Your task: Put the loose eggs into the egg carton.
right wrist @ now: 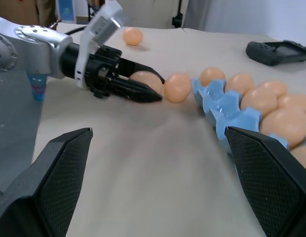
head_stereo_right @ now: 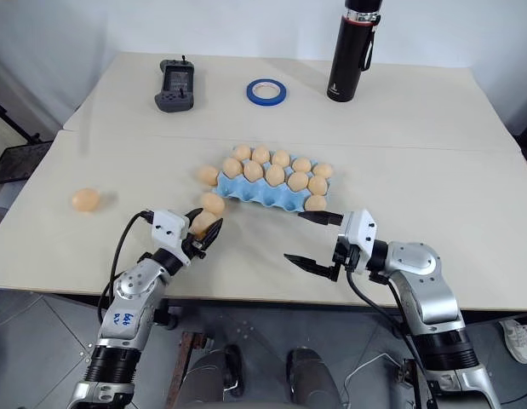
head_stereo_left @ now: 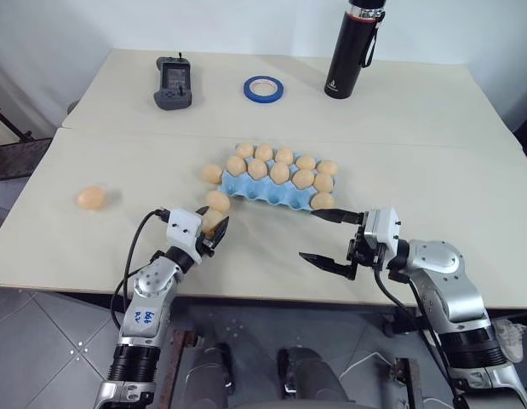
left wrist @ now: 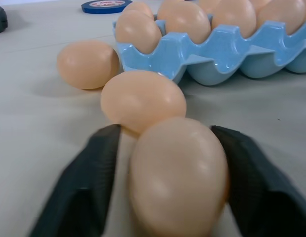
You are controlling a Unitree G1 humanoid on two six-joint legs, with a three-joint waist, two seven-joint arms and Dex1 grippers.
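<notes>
The light blue egg carton (head_stereo_left: 246,189) lies mid-table with several pale orange eggs in its cups. My left gripper (head_stereo_left: 215,233) is just in front of its left corner, closing on a loose egg (left wrist: 177,173) that rests low on the table. Directly beyond this egg lies a second loose egg (head_stereo_left: 217,201), and a third (head_stereo_left: 212,174) sits against the carton's left end. Far out on the left of the table lies one more egg (head_stereo_left: 91,198). My right gripper (head_stereo_left: 312,235) stands open and empty, pointing left in front of the carton's right end.
A black flask (head_stereo_left: 352,47) stands at the back right. A blue tape ring (head_stereo_left: 263,88) and a black handheld controller (head_stereo_left: 174,85) lie at the back. The table's front edge (head_stereo_left: 263,294) runs just below both grippers.
</notes>
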